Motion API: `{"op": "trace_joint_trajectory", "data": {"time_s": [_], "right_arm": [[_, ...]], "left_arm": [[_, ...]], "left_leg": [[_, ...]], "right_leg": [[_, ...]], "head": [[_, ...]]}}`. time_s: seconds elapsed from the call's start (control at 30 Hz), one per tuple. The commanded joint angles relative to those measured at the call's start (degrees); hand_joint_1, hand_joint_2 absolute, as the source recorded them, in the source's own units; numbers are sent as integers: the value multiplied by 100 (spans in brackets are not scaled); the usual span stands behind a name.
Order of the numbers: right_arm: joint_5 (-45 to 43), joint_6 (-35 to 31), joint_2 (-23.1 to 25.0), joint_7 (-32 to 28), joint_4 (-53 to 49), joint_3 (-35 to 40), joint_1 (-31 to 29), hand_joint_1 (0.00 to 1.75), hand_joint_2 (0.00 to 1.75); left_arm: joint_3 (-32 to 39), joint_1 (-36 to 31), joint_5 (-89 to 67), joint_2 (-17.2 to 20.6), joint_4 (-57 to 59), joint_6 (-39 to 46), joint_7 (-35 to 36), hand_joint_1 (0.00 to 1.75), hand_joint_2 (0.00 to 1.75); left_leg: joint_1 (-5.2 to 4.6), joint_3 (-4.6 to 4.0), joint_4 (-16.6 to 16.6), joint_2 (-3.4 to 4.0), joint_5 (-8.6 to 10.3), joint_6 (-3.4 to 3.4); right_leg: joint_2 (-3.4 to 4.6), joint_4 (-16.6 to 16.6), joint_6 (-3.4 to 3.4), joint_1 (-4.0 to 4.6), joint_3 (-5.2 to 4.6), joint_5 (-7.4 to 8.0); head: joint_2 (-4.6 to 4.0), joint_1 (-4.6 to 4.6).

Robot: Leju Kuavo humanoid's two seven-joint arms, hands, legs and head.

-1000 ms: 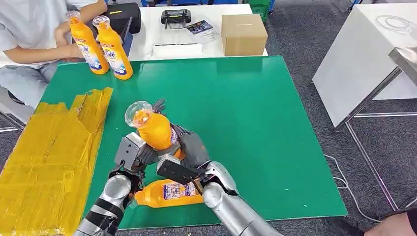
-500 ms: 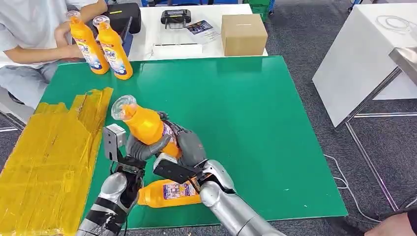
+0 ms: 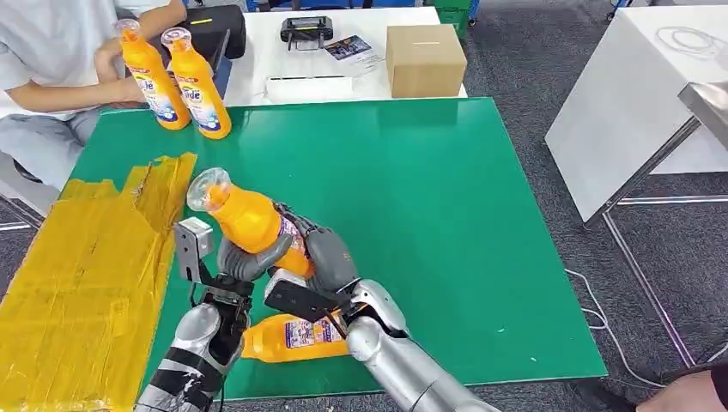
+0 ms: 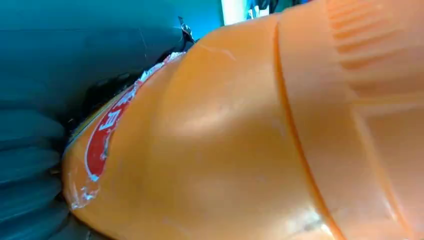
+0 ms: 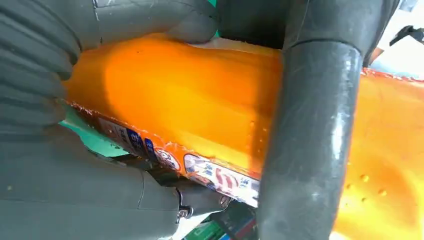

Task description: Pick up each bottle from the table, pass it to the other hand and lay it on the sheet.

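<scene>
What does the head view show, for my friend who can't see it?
Two silver robot arms hold one orange bottle between the left robot hand and right robot hand above a green table. Another bottle lies below them, and a yellow sheet is at left.

Silver segmented arms [image 3: 403,369] end in dark grey robot hands (ribbed covers).

Both silver arms bent inward, hands met mid-frame. Grey left hand [image 3: 245,257] wrapped round tilted orange plastic bottle [image 3: 249,219]; grey right hand [image 3: 326,257] also clasped on it.
</scene>
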Motion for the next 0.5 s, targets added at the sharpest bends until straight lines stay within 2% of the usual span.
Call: {"op": "trace_joint_trajectory", "data": {"time_s": [0.03, 0.07, 0.1, 0.2, 0.3, 0.33, 0.5], "right_arm": [[-59, -99, -122, -126, 347, 286, 5, 166, 175], [-73, -184, -134, -178, 252, 252, 55, 99, 175], [-86, -252, -146, -213, 169, 225, 95, 3, 175], [-217, -421, -264, -342, -393, 73, 325, 0, 175], [-340, -621, -426, -571, -1234, -117, 626, 0, 175], [-341, -625, -471, -585, -1463, -137, 717, 0, 175], [-417, -783, -757, -722, -2846, -252, 1299, 0, 175]], "left_arm": [[399, -287, 261, 13, -310, 313, -48, 175, 175], [406, -267, 220, 27, -401, 419, -99, 175, 175], [410, -260, 195, 41, -442, 469, -117, 175, 175], [399, -221, -182, 130, -595, 908, -294, 175, 175], [405, -194, -1539, 321, -753, 2200, -710, 175, 175], [409, -182, -1787, 357, -788, 2402, -733, 175, 175], [725, -171, -4237, 703, -672, 3961, -538, 175, 175]], "left_leg": [[3, 12, -2, -5, -4, 1], [7, 22, 0, -4, -10, 2], [7, 24, 0, -8, -10, 2], [6, 18, 0, -9, -7, 3], [10, 37, 5, -8, -19, 4], [4, 9, -1, -9, -5, 2], [1, 21, -2, -9, -10, 2]], "right_leg": [[-9, -6, -4, 5, 17, -5], [-10, -8, -7, 9, 29, -9], [-14, -8, -7, 9, 32, -10], [-15, -8, -6, 8, 25, -8], [-18, -7, -9, 14, 48, -18], [-14, -6, -4, 6, 16, -6], [-17, -5, -5, 4, 26, -12]], "head": [[0, 0], [0, 0], [0, 0], [0, 0], [0, 0], [0, 4], [0, 0]]}}
